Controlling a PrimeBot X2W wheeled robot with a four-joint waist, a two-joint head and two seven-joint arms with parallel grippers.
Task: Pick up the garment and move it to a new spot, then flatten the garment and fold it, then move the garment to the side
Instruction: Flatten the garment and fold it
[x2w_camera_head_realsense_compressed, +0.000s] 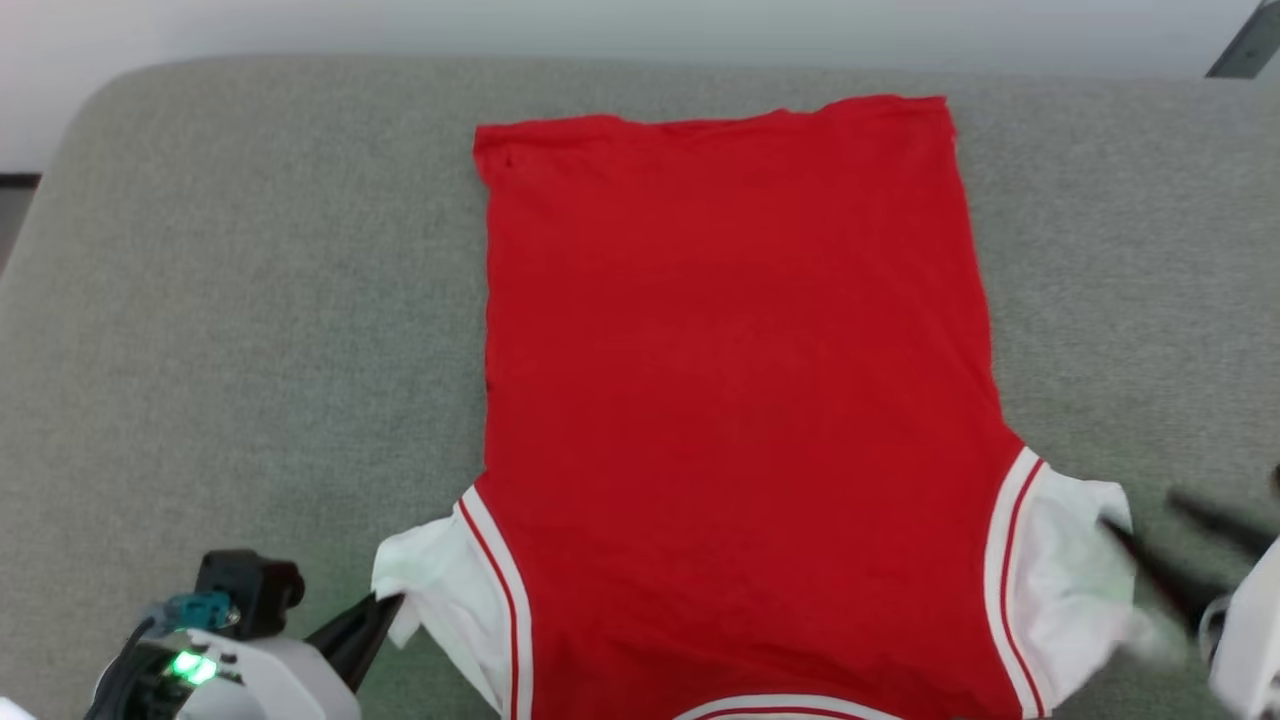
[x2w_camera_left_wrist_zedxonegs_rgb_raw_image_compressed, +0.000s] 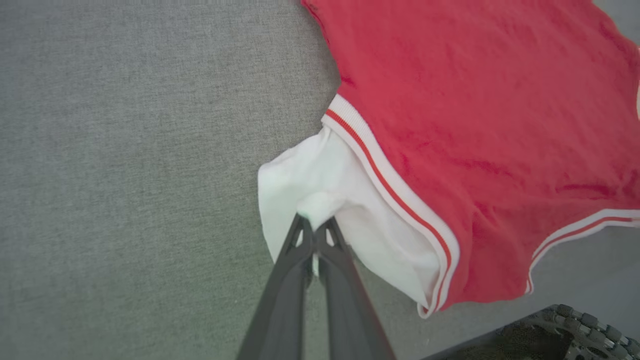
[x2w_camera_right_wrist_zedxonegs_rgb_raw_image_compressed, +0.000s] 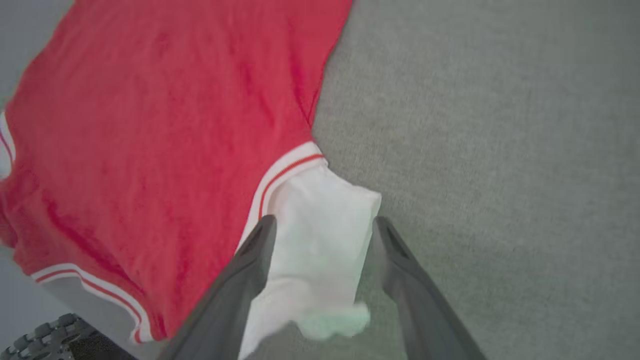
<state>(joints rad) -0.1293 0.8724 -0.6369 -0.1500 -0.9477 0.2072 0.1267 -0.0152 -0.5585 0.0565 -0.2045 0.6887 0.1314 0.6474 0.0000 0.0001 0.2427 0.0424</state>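
Note:
The garment (x2w_camera_head_realsense_compressed: 740, 400) lies spread flat on the grey cushion, plain red side up, hem at the far end and white sleeves toward me. My left gripper (x2w_camera_left_wrist_zedxonegs_rgb_raw_image_compressed: 314, 225) is shut on the edge of the left white sleeve (x2w_camera_left_wrist_zedxonegs_rgb_raw_image_compressed: 320, 195) and shows at the head view's lower left (x2w_camera_head_realsense_compressed: 385, 605). My right gripper (x2w_camera_right_wrist_zedxonegs_rgb_raw_image_compressed: 322, 225) stands open, its two fingers (x2w_camera_right_wrist_zedxonegs_rgb_raw_image_compressed: 255, 255) spread to either side of the right white sleeve (x2w_camera_right_wrist_zedxonegs_rgb_raw_image_compressed: 320, 235), which lies loose between them. It appears blurred in the head view at the lower right (x2w_camera_head_realsense_compressed: 1150, 525).
A wide grey upholstered surface (x2w_camera_head_realsense_compressed: 240, 330) carries the shirt, with bare fabric to both sides. A pale wall (x2w_camera_head_realsense_compressed: 600, 25) runs behind its far edge. A dark ribbed part (x2w_camera_left_wrist_zedxonegs_rgb_raw_image_compressed: 565, 335) of the robot's base sits at the lower corner of each wrist view.

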